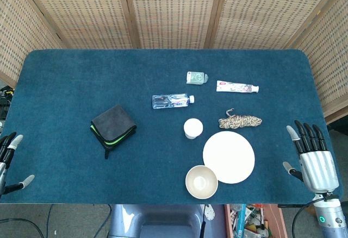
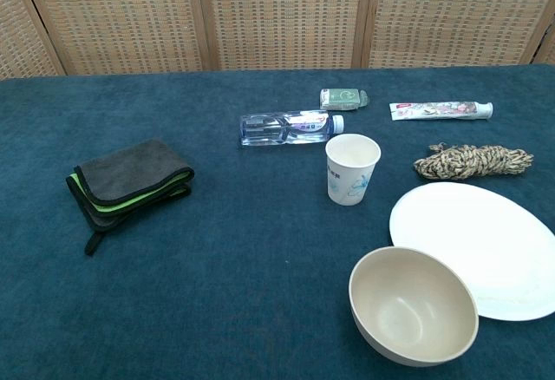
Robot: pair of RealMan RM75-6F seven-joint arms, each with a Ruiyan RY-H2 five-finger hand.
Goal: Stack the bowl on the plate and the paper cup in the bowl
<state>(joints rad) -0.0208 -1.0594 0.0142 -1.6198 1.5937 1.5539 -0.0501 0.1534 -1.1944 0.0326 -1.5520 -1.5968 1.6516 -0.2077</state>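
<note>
Only the head view is showing the hands. The right hand (image 1: 314, 159) is hovering at the right edge of the tabletop (image 1: 65, 80), fingers spread and holding nothing. The left hand (image 1: 10, 159) is sitting at the left edge, mostly cut off by the frame; its visible fingers seem to be apart and empty, though too little is showing to be sure. The chest view is catching neither hand, but it is showing the things more closely.

The bowl (image 2: 413, 316) is standing upright near the front edge, just beside the plate (image 2: 482, 245) on its left, seemingly not resting on it. The paper cup (image 2: 352, 168) is standing upright behind the bowl, apart from both, open end up.

Behind the cup a water bottle (image 1: 173, 101) is lying on its side, with a small green packet (image 1: 196, 77) and a tube (image 1: 237, 87) further back. A coil of rope (image 2: 472, 161) is lying just behind the plate. A folded grey cloth (image 1: 112, 129) with green edging is lying well apart to the left, with open blue surface around it and along the left side.
</note>
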